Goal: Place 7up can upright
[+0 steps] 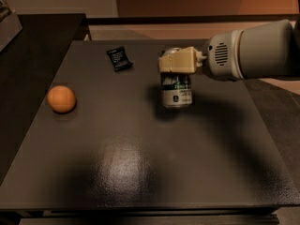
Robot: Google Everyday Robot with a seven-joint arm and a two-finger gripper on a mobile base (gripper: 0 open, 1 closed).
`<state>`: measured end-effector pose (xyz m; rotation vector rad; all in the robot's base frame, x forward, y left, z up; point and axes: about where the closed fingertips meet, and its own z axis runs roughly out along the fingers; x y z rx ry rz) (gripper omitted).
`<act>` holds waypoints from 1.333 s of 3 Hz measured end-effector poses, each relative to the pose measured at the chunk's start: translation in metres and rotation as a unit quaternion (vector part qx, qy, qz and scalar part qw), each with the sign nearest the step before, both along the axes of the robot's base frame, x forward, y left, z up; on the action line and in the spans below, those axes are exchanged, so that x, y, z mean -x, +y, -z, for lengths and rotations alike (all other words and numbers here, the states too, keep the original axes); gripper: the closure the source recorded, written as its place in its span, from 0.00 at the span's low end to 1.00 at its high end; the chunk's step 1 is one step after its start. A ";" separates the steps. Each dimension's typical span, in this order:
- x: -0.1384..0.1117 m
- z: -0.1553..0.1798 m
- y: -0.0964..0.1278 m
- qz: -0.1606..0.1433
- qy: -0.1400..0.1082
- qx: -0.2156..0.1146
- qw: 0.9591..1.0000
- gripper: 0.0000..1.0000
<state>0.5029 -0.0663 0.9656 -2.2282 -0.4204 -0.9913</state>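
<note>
Gripper (175,61), reaching in from the right, is clamping the upper part of the can (177,93), w/ its tan fingers closed on it. Can is held over centre-rear of the table (140,172): cylindrical, shiny metal, green band. Table surface is dark, flat and faintly glossy. A round orange ball (61,99) is lying at left, and a flat black packet (119,59) at rear.

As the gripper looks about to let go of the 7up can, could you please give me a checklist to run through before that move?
1. The 7up can stands upright: not yet.
2. The gripper is closed round the can's upper part: ok.
3. The can's base rests flat on the table: cannot tell.
4. The orange ball and black packet lie apart from the can: ok.
5. The can is well inside the table's edges: ok.
</note>
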 end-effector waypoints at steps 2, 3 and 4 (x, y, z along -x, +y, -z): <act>0.012 0.009 -0.006 -0.049 -0.146 0.064 0.986 1.00; 0.014 0.006 -0.001 -0.072 -0.179 0.089 0.977 1.00; 0.014 0.005 0.000 -0.069 -0.183 0.086 0.977 1.00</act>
